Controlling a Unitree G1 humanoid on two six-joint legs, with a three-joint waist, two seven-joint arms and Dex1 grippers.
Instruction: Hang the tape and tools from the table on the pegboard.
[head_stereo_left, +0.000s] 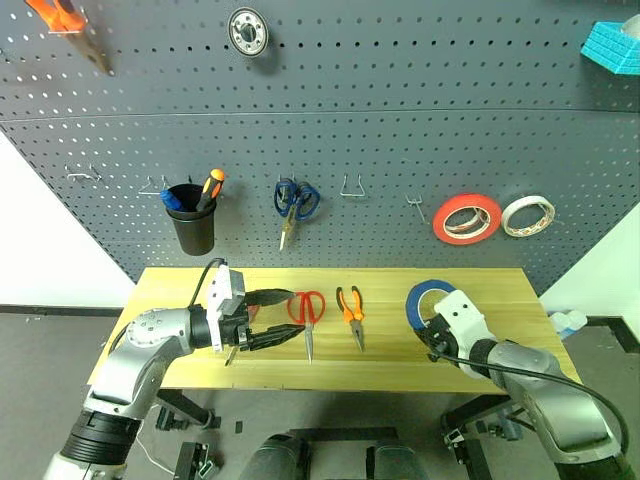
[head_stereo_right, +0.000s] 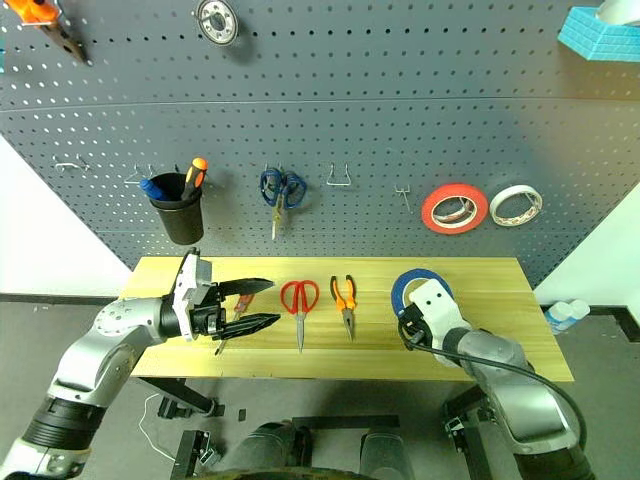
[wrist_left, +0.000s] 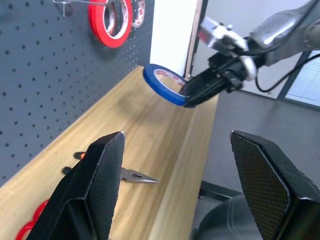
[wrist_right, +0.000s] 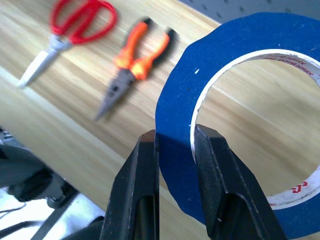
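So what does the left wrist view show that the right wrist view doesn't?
Left wrist alone: the pegboard with the red-orange tape roll hanging on it, and the left claw open above the table. Right wrist alone: the orange-and-black pliers whole and the red-handled scissors' steel blades. Both: the right claw shut on the blue tape roll, held off the tabletop.

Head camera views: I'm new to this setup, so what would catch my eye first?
The blue tape roll, held clear of the table, pinched by its wall in the right hand. The left hand hangs open over the table's left part, beside the red-handled scissors and pliers lying mid-table.
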